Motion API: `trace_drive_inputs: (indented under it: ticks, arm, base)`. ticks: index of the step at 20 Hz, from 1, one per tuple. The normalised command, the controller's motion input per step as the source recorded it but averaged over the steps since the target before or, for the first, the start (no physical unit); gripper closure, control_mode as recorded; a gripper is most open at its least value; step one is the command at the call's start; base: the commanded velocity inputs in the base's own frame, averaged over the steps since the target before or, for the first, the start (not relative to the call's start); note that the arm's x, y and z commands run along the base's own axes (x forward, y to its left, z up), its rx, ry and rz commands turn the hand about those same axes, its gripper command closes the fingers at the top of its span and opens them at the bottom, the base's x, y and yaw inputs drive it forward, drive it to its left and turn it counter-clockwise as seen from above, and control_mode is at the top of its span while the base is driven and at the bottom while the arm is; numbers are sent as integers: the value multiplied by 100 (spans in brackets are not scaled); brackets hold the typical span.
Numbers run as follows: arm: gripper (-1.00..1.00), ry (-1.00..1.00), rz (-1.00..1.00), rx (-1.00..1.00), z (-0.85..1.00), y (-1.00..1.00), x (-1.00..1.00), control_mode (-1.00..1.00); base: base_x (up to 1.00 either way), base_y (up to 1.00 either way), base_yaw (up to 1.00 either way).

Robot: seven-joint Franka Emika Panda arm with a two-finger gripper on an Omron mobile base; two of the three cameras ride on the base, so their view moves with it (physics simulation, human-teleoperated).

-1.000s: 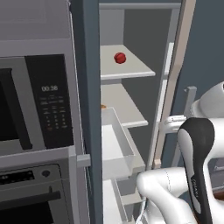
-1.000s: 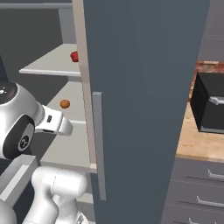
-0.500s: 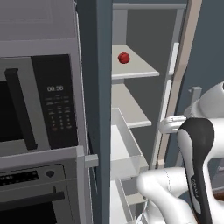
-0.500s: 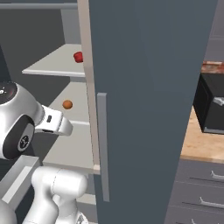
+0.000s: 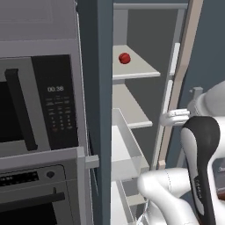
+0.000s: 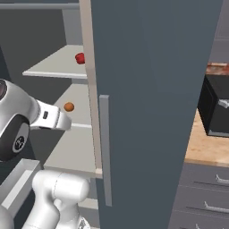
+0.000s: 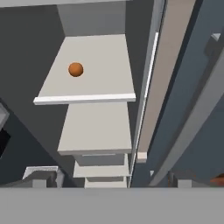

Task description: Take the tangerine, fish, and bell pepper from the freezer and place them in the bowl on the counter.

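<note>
Your gripper [image 7: 109,181] is spread wide and holds nothing; its two dark tips sit at the bottom of the hand view, pointed into the tall dark blue-grey freezer [image 5: 99,88] with its pale grey shelves. The small smooth orange tangerine [image 7: 75,69] lies ahead of the gripper and off to its left, on the pale grey shelf [image 7: 94,78], well apart from the tips. In the right base view the same orange ball [image 6: 69,107] sits just beyond the wrist. The glossy red lobed bell pepper [image 5: 124,58] is on the shelf above that, higher than the gripper. Fish: can't find it in these views.

Step in hand looks like the reach for the tangerine. Do it well:
- Steer the gripper left so the ball sits centred between the tips before you advance.
- Stay clear of the open freezer door [image 6: 152,103] close on the gripper's right.
- Come in level over the shelf lip; don't clip its front edge.
- It's round and will probably roll, so close around its widest part, not on the top.

The beige speckled countertop [image 6: 208,147] lies beyond the door.
</note>
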Motion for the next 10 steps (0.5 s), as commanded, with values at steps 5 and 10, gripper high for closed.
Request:
trace_drive_inputs:
  ticks: [5, 10]
  arm:
    - [-100, -22, 4, 0, 47, 4, 21, -100]
    - [-100, -12, 7, 0, 43, 6, 49, -100]
  base:
    - [0, 0, 0]
    - [0, 0, 0]
